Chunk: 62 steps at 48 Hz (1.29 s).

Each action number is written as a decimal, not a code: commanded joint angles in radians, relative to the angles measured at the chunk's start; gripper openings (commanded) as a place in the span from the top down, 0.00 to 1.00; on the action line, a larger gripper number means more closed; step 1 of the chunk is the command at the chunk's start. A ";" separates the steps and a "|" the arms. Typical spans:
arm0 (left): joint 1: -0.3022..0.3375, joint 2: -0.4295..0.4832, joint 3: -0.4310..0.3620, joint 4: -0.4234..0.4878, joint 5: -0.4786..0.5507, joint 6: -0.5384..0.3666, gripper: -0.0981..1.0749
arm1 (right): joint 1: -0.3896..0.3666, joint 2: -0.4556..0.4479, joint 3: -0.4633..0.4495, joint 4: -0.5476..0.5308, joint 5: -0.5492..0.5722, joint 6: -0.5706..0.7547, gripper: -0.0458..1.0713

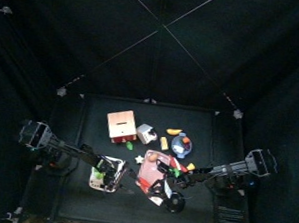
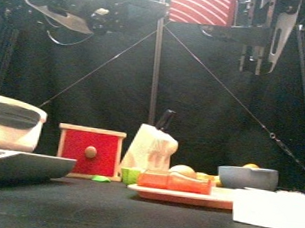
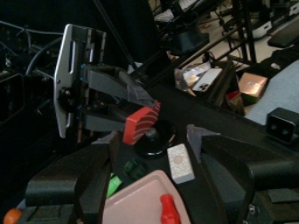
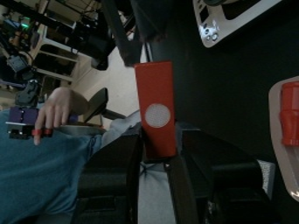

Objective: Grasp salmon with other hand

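The right arm hangs high above the surface with its wrist turned, and the right end effector (image 4: pixel 160 156) is closed part-way on the lower end of the salmon (image 4: pixel 158 103), a flat orange-red slab with a pale round spot that stands up from between the two jaws. The left arm is raised to a similar height on the other side. The left end effector (image 3: pixel 152 144) is spread wide with nothing between its jaws, and it faces the right arm's jaws and the narrow red end of the slab just beyond them. In the front view the salmon shows as a red, pale-striped block at the very top, well clear of the surface, and both arms are cut off by the upper edge. From high above the arms and the toys between them are small and dark, and the salmon cannot be picked out there with certainty. The front view shows the red box (image 2: pixel 90 151) with its round knob and the tan board (image 2: pixel 175 195) of toy food low on the surface. Only the right wrist view looks past the curtains to a seated person's hand (image 4: pixel 52 109).
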State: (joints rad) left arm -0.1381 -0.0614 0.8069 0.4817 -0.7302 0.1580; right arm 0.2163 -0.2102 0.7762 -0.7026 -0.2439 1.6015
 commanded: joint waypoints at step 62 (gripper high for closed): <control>0.009 0.077 -0.081 -0.048 -0.012 0.092 0.53 | -0.057 -0.015 0.008 0.000 0.100 -0.005 0.33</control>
State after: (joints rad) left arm -0.1273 0.0353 0.7455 0.4403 -0.7302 0.2516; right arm 0.1902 -0.2132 0.7977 -0.6903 -0.1887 1.5969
